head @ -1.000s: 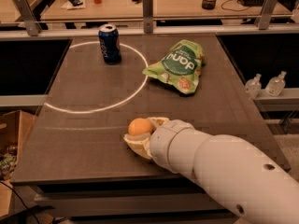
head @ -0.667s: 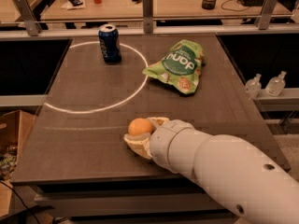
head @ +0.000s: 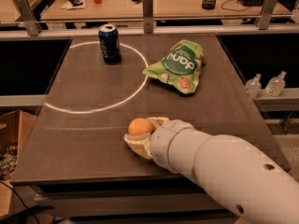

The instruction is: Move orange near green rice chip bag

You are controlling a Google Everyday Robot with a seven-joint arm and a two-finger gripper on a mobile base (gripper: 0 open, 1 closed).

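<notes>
The orange point(head: 139, 126) is a small round fruit near the front edge of the dark table point(head: 93, 97). My gripper point(head: 138, 135) is at the orange, with its pale fingers point(head: 134, 145) around the fruit's near and right sides. The white arm reaches in from the lower right and hides the gripper's rear. The green rice chip bag point(head: 178, 66) lies flat at the back right of the table, well beyond the orange and apart from it.
A dark blue soda can point(head: 109, 43) stands upright at the back left, inside a white circle line point(head: 135, 92) drawn on the table. Two clear bottles point(head: 265, 84) stand on a shelf to the right. A cardboard box point(head: 11, 139) sits at the left, below the table.
</notes>
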